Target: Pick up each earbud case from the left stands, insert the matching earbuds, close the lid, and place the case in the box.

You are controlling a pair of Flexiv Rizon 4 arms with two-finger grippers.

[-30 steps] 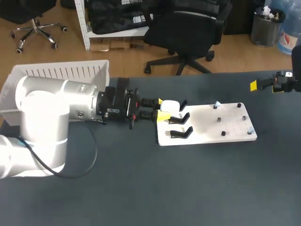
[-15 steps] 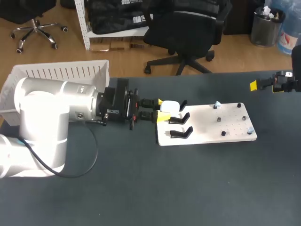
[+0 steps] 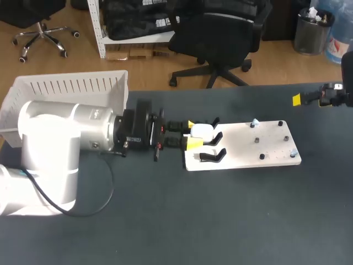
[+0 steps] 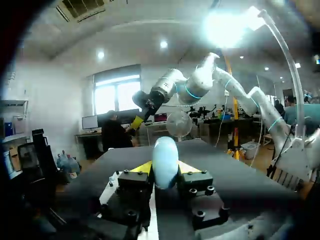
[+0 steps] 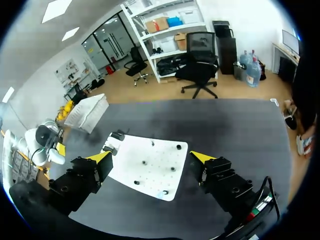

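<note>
A white earbud case (image 3: 202, 131) is clamped between the yellow fingertips of my left gripper (image 3: 192, 134), at the black stands (image 3: 213, 155) on the left end of the white board (image 3: 265, 144). In the left wrist view the rounded case (image 4: 165, 160) fills the gap of that gripper (image 4: 165, 169), touched from both sides. Two small pale earbuds (image 3: 254, 122) (image 3: 293, 152) sit on the board's right half. My right gripper (image 3: 309, 100) hovers open off the table's far right corner; its view looks down on the board (image 5: 150, 165) between the wide-spread fingers of the right gripper (image 5: 151, 159).
A white slatted box (image 3: 71, 85) stands at the back left behind my left arm, and it shows too in the right wrist view (image 5: 90, 110). Several small black pegs (image 3: 257, 140) stick up from the board. Dark tabletop stretches in front of the board.
My left arm has shifted slightly right and toward the table's near edge, carrying the case with it. The right arm has not moved.
</note>
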